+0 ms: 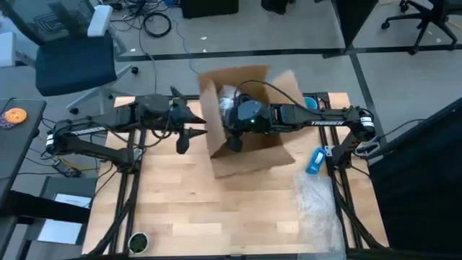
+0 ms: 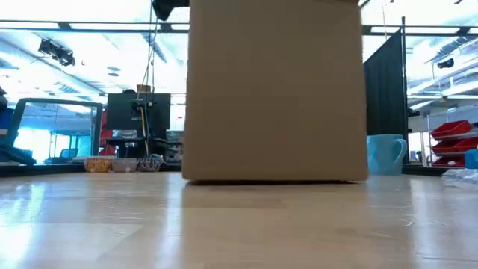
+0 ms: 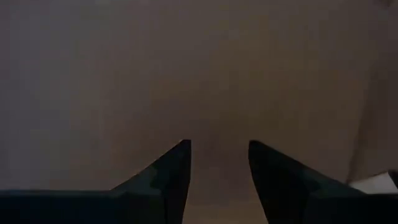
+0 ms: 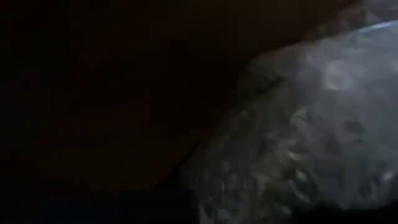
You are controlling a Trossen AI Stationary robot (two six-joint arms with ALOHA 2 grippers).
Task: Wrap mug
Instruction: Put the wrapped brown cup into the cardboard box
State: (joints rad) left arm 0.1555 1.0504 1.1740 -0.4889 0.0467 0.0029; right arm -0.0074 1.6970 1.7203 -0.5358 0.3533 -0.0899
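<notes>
An open cardboard box (image 1: 245, 123) stands in the middle of the table and fills the low view (image 2: 275, 90). A blue mug (image 2: 386, 155) stands upright on the table behind the box's right side, also visible from above (image 1: 310, 103). My left gripper (image 1: 202, 124) is open and level, pointing at the box's left outer wall (image 3: 217, 74). My right arm reaches over the box's right flap. Its gripper (image 1: 234, 137) is down inside the box, close to crumpled bubble wrap (image 4: 311, 124). The box and the arm hide its fingers. My left gripper's two open fingertips (image 3: 183, 149) stand level right at the box's left outer wall (image 3: 217, 124), coming from the table's left. I cannot tell whether they touch the cardboard.
A sheet of bubble wrap (image 1: 317, 202) lies on the table's near right part. A small blue object (image 1: 315, 160) lies right of the box. A round dark-green thing (image 1: 137, 242) sits at the near left corner. Bare wood (image 1: 188, 209) stretches in front of the box.
</notes>
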